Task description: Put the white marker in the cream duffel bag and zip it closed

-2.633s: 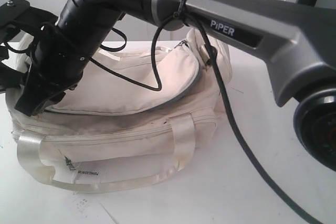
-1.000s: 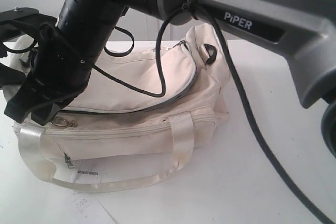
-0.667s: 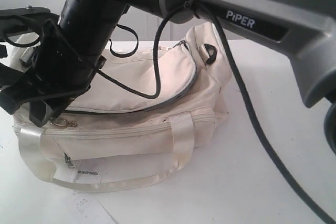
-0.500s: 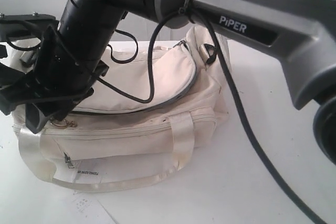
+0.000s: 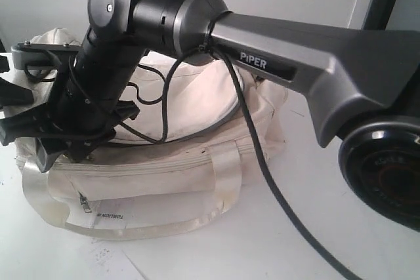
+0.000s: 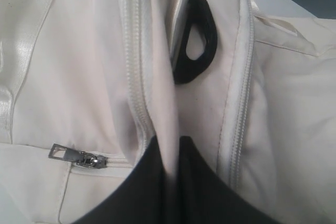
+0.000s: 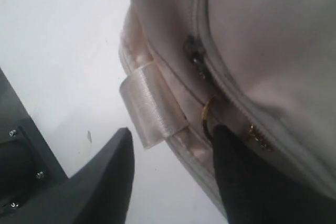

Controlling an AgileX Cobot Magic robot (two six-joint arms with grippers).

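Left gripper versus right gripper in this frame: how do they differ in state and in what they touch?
The left gripper is shut, pinching a fold of the cream duffel bag; the right gripper stands open, holding nothing. The left gripper sits near a black D-ring; the right gripper has one finger by a gold ring. Both have dark fingers at the bag.

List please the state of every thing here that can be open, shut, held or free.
cream duffel bag, lying on the table
left end effector, shut on a fold of the bag
right end effector, open, astride the satin handle end
top zipper, open
white marker, not visible
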